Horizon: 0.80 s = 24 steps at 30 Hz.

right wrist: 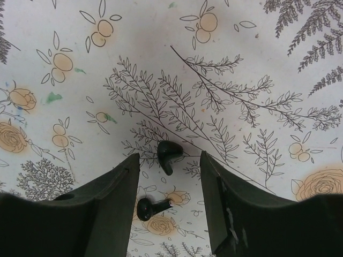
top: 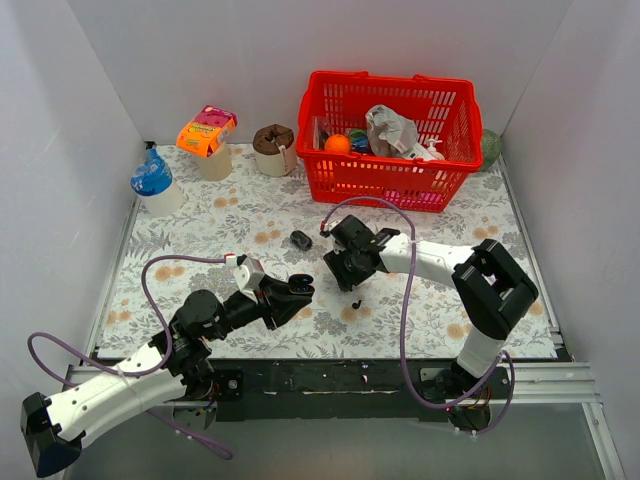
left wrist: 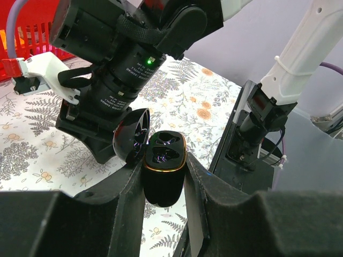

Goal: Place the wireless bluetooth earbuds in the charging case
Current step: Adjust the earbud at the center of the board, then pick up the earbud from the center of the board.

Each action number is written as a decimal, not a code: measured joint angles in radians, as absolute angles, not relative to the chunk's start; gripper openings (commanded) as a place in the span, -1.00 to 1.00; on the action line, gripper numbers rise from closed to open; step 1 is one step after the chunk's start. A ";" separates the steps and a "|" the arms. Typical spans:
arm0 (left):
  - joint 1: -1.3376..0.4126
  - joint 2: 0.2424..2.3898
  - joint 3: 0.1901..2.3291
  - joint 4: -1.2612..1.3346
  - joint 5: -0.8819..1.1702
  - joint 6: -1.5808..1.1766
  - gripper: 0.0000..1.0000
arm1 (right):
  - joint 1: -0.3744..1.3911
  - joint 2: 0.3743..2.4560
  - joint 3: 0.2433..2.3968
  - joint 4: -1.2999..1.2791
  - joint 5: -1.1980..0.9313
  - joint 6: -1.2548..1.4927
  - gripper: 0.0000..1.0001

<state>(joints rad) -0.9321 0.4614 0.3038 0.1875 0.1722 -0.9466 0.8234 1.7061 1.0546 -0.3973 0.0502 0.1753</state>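
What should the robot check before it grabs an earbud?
1. Is the lid of the case open? ok.
2. Is the left gripper shut on the case? ok.
3. Is the right gripper open? ok.
4. Does the earbud lie between the right jaws? ok.
5. Is the second earbud apart from the first? ok.
6. Are the right jaws low enough to pinch? cannot tell.
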 measured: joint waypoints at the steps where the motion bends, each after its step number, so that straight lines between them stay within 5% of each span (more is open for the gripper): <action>1: -0.932 0.463 0.304 0.187 0.173 -0.947 -1.00 | 0.825 1.716 1.060 -0.402 0.054 0.173 0.14; 24: -0.932 0.461 0.304 0.187 0.172 -0.950 -1.00 | 0.834 1.760 1.086 -0.416 0.057 0.171 -0.10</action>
